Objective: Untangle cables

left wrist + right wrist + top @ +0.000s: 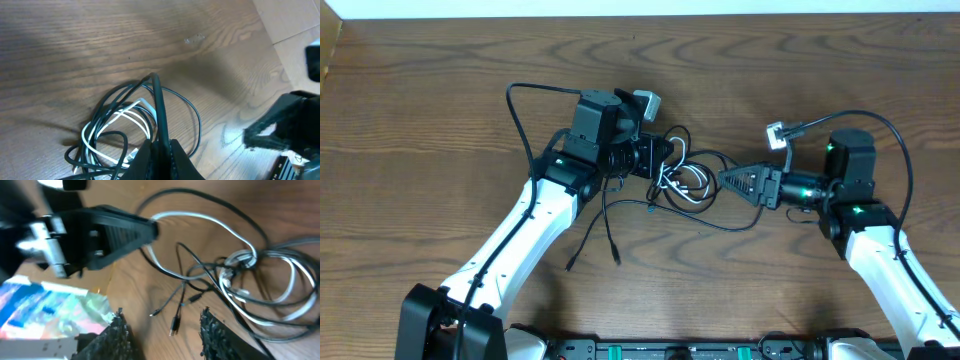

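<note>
The right gripper (pixel 162 316) hung with fingers apart, empty; just past it, the cables (pixel 240 262) lay knotted on the wooden table (pixel 440 100), a white cable (pixel 200 216) looped through them; beyond, the left gripper (pixel 161 147) pinched a black cable (pixel 158 105); farthest trailed small black plug ends; light, limp, slick cords, likely best gripped near a free plug.

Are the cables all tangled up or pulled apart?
Tangled. The white cable loops among the black cables, crossing them many times, all in one heap.
</note>
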{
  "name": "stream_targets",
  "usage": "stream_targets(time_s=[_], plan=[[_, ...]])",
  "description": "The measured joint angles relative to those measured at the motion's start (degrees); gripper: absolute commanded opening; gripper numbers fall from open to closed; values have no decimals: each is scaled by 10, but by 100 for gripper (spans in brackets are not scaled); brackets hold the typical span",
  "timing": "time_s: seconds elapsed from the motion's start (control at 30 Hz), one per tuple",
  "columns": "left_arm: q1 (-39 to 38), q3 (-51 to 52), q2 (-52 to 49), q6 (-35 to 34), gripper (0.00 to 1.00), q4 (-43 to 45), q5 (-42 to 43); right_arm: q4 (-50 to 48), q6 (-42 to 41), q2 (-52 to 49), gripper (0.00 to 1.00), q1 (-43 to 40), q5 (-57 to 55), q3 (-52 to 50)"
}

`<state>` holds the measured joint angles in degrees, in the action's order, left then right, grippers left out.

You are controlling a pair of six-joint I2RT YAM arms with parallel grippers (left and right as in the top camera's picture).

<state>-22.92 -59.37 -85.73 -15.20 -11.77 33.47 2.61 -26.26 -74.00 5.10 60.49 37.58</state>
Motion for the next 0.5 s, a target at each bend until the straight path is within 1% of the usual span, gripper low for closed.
stream_targets(time_s=[0.23,0.3,0.33,0.43,0.47,0.5], plan=[[0,0,0,0,8,0,0,49,-9,0,50,85,-128,0],[0,0,0,0,16,0,0,61,-19,0,49,113,-178,0],[0,0,0,1,17,0,0,65,-30,0,49,126,-205,0],[0,0,0,-5,17,-1,3,65,-61,-4,50,159,-279,0],[0,0,0,-11,8,-3,4,61,-69,-8,50,169,-301,0],[0,0,0,-23,8,-7,5,55,-75,-12,49,178,-320,0]])
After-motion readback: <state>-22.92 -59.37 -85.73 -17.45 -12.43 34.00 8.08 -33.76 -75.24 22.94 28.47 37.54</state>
